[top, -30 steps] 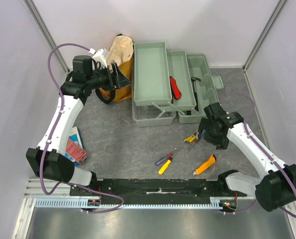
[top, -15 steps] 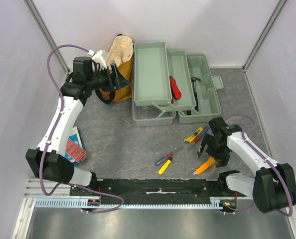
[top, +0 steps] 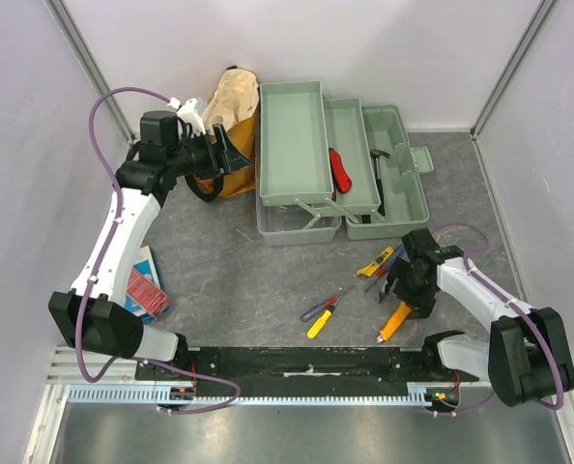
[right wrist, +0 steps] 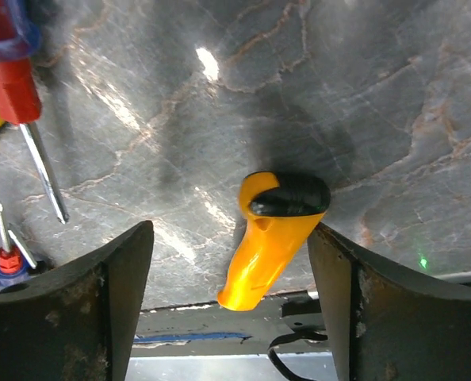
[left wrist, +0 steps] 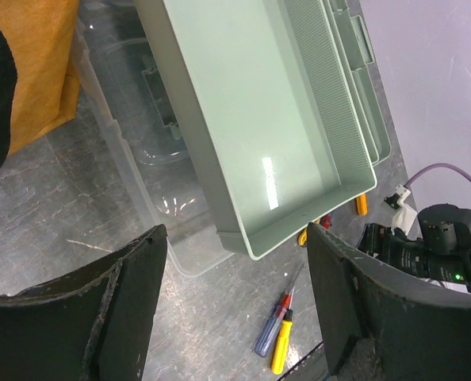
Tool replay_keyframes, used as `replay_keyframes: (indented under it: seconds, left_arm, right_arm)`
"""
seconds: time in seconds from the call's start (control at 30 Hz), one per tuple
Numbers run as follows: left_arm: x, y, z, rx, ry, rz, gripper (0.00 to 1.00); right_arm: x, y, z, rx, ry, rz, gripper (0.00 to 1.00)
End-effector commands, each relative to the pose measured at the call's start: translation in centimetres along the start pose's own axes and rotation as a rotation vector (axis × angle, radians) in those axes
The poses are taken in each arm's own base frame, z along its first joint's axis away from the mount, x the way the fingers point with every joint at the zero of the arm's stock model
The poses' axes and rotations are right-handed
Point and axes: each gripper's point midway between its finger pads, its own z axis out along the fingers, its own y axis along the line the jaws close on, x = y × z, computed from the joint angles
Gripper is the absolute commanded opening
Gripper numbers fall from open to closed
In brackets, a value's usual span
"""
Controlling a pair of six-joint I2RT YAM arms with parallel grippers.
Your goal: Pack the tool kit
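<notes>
The pale green toolbox (top: 292,126) stands open at the back, its trays (left wrist: 259,119) fanned out over a clear lid (left wrist: 132,159). A red-handled tool (top: 339,171) lies in the middle tray. My left gripper (top: 237,150) hangs open beside the box's left edge, nothing between its fingers (left wrist: 235,234). My right gripper (top: 401,295) is low over the table, open. An orange-handled tool (top: 396,321) lies between its jaws (right wrist: 229,230). That tool's black-capped handle (right wrist: 271,238) rests close against the right finger (right wrist: 338,270). Two screwdrivers (top: 321,314) and a yellow tool (top: 376,263) lie nearby.
A mustard-yellow bag (top: 234,126) stands left of the toolbox, just behind my left gripper. A red-blue booklet (top: 144,285) lies by the left arm. The black base rail (top: 306,362) runs along the near edge, just past the orange tool's tip. Walls close in on three sides.
My right gripper has moved toward the near edge, from the yellow tools down over the orange-handled tool, and its jaws have narrowed a little. The left arm has stayed put.
</notes>
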Motion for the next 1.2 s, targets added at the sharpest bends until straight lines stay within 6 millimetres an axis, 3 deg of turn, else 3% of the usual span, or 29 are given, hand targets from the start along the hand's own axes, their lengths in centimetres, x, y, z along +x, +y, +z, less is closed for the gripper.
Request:
replay_keyframes:
  seconds: [0.0,0.13,0.23,0.37,0.47,0.57,0.67,0.73,0.87,1.03,1.17]
  left_arm:
    - [-1.9,-1.4,-2.2,-0.001,-0.076,0.067,0.77]
    - [-1.8,-1.2,-2.3,-0.009,-0.076,0.076,0.77]
    - [-1.9,-1.2,-2.2,-0.011,-0.076,0.076,0.77]
    - [-1.9,-1.3,-2.5,-0.013,-0.081,0.080,0.77]
    - [-1.8,-1.2,-2.5,-0.017,-0.078,0.081,0.77]
    - [-1.8,-1.2,-2.5,-0.018,-0.080,0.081,0.77]
    - [-2.0,-1.2,-2.5,-0.020,-0.083,0.080,0.77]
    - [-2.2,-1.2,-2.4,-0.017,-0.085,0.084,0.77]
    - [-2.9,-1.2,-2.1,-0.021,-0.097,0.084,0.77]
    - [-4.0,-2.1,-1.6,0.018,-0.113,0.064,0.77]
    - [-4.2,-2.3,-1.7,0.022,-0.119,0.067,0.77]
  right_arm:
    - [-1.6,1.2,0.4,-0.042,-0.058,0.008,0.80]
    - [-1.0,0.4,1.3,0.006,-0.020,0.003,0.64]
    - [-0.1,-0.1,2.1,0.032,0.031,-0.001,0.59]
    - [-0.4,0.1,2.3,0.041,0.021,-0.024,0.51]
    - [-0.4,0.1,2.5,0.050,0.023,-0.036,0.34]
    - [-1.1,0.4,2.3,0.052,-0.011,-0.048,0.18]
    - [-3.0,0.8,1.2,0.073,-0.088,-0.065,0.10]
    - [-5.0,1.5,-0.3,0.078,-0.163,-0.073,0.08]
    - [-9.5,3.4,-5.2,0.066,-0.353,-0.087,0.08]
    - [-14.8,5.3,-12.8,0.081,-0.582,-0.116,0.07]
    - [-18.3,7.8,-18.6,0.037,-0.724,-0.150,0.07]
